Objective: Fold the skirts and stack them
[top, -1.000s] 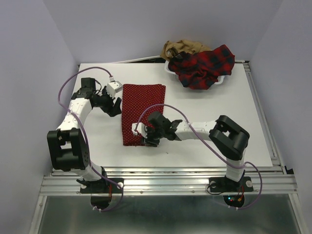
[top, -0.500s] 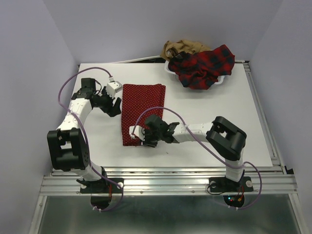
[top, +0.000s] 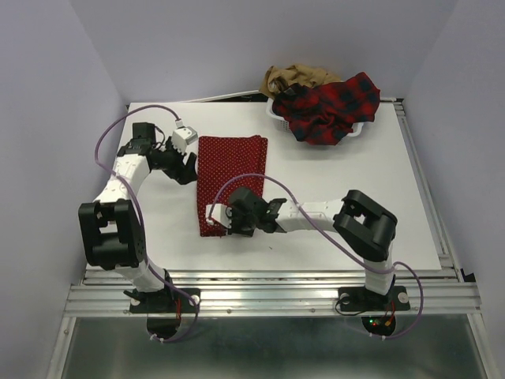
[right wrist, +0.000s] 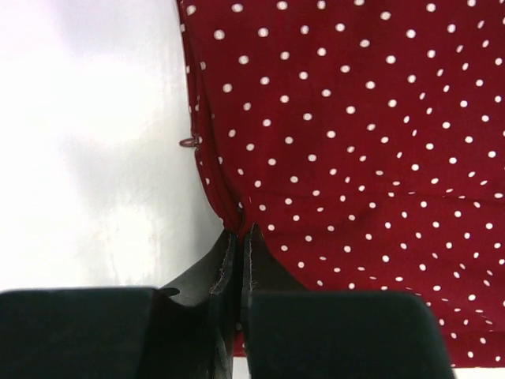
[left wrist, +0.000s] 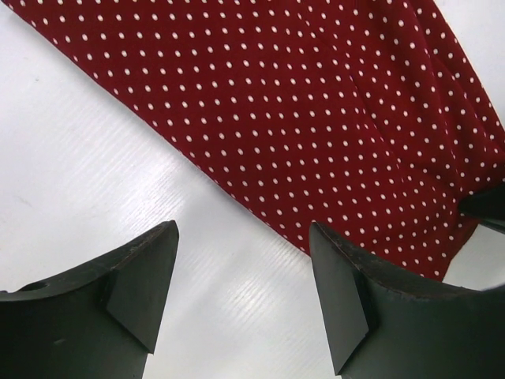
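Note:
The red skirt with tiny white dots [top: 233, 167] lies flat in the middle of the table. My right gripper [top: 224, 221] sits at its near end, shut on a pinch of the dotted cloth [right wrist: 355, 118] where the fingertips [right wrist: 241, 230] meet at the skirt's edge. My left gripper [top: 188, 169] stands open beside the skirt's far left edge. Only bare table shows between its fingers [left wrist: 243, 237], and the dotted cloth [left wrist: 316, 118] lies just beyond them. The red-and-black plaid skirt [top: 331, 106] and the tan-brown skirt [top: 296, 76] are heaped in the basket.
A white mesh basket [top: 277, 116] stands at the table's far right corner. The white table [top: 347, 170] ends in a metal rail [top: 268, 296] at the near edge. Purple cables loop over both arms.
My right gripper stayed at the skirt's near end and closed on the dotted cloth. The left gripper stayed open and barely moved.

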Tool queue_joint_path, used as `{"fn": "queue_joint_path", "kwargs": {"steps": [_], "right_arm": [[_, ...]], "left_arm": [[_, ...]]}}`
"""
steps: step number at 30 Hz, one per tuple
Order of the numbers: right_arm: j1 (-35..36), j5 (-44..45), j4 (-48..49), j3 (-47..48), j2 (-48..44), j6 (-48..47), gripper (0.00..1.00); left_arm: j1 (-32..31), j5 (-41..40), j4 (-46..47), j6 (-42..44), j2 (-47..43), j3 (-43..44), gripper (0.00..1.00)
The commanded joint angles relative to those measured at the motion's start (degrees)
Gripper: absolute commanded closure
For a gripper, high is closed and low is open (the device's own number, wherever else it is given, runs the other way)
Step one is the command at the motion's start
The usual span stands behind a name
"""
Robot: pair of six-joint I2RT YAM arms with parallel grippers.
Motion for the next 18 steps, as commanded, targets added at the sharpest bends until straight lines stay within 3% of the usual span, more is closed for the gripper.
{"fn": "queue_joint_path", "kwargs": {"steps": [1,7,10,18], "right_arm": [[0.1,-7.4,-12.6,5.3,-4.6,4.4,0.99],[0.1,-10.0,-14.4,7.0,-6.7,6.2,0.99],[0.1,-10.0,-14.6,7.0,-8.1,8.2,0.99],[-1.1,-11.7,-17.1,11.0,-10.6,11.5,0.99]], "left_arm": [[-0.2,6.4,2.5,-5.3,3.1,3.4,0.23],[-1.9,13.0,6.0,-13.5,10.0,3.3,0.39],[-1.8,13.5,6.3,-16.2,13.9,3.3,0.54],[-1.0,10.7,6.2,-19.4,20.3,2.1,0.69]]}}
